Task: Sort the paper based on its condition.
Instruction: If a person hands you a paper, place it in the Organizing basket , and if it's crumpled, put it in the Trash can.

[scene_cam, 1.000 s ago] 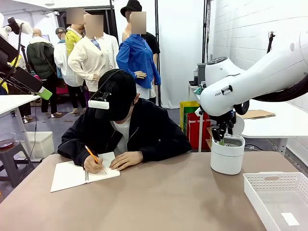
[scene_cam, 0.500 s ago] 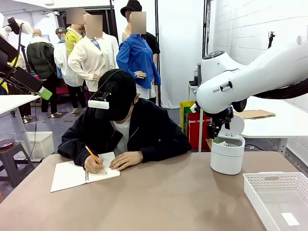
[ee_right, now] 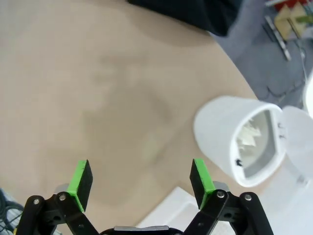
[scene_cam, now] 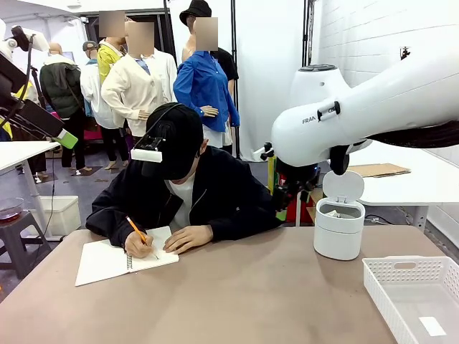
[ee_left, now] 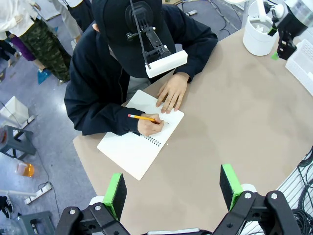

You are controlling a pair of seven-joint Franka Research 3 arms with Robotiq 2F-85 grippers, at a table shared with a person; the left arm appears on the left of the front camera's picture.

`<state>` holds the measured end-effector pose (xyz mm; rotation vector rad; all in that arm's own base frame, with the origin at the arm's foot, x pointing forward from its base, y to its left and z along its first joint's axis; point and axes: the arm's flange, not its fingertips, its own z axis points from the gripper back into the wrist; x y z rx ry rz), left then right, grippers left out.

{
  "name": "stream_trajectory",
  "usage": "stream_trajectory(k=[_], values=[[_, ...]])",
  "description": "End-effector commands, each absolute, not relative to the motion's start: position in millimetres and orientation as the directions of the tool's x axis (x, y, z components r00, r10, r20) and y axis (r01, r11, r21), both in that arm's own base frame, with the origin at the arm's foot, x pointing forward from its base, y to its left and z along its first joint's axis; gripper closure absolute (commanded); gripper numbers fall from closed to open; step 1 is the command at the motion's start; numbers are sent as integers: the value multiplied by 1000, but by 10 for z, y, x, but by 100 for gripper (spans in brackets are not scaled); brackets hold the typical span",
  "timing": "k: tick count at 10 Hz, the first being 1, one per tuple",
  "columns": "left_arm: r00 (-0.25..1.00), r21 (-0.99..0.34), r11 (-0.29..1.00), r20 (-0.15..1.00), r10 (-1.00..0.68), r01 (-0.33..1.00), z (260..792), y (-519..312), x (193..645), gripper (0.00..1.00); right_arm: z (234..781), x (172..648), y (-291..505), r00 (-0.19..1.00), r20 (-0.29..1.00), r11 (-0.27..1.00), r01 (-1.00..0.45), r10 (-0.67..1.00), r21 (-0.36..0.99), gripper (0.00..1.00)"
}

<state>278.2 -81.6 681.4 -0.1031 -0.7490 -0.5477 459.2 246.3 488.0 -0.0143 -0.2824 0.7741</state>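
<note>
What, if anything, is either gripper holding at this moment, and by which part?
Nothing. The left gripper and the right gripper both stand open and empty; the crumpled paper appears to lie inside the white bin.

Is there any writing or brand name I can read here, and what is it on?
"FRAN", the rest hidden: on the white right arm.
Notebook page: any writing is too small to read.
Slip in the tray: too small to read.
</note>
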Motion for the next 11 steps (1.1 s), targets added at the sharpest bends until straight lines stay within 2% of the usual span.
stream_trajectory(k=[1, 3, 4, 5, 11], values=[[600, 100, 856, 672, -434, 507, 6814, -805, 2783, 0, 4868, 4300, 2439, 597, 340, 649, -759, 727, -55, 0], [600, 100, 856, 672, -434, 507, 6814, -805, 2783, 0, 4932, 4181, 2517, 544, 435, 641, -761, 717, -106, 0], [600, 100, 856, 672, -434, 507, 6814, -805, 2783, 0, 4912, 4260, 2496, 522, 417, 609, -786, 744, -104, 0], [600, 100, 856, 672, -434, 507, 6814, -805, 2783, 0, 5026, 4232, 2653, 588, 372, 661, -744, 718, -98, 0], [600, 100, 856, 672, -434, 507, 6814, -805, 2783, 0, 5026, 4232, 2653, 588, 372, 661, -744, 718, -98, 0]])
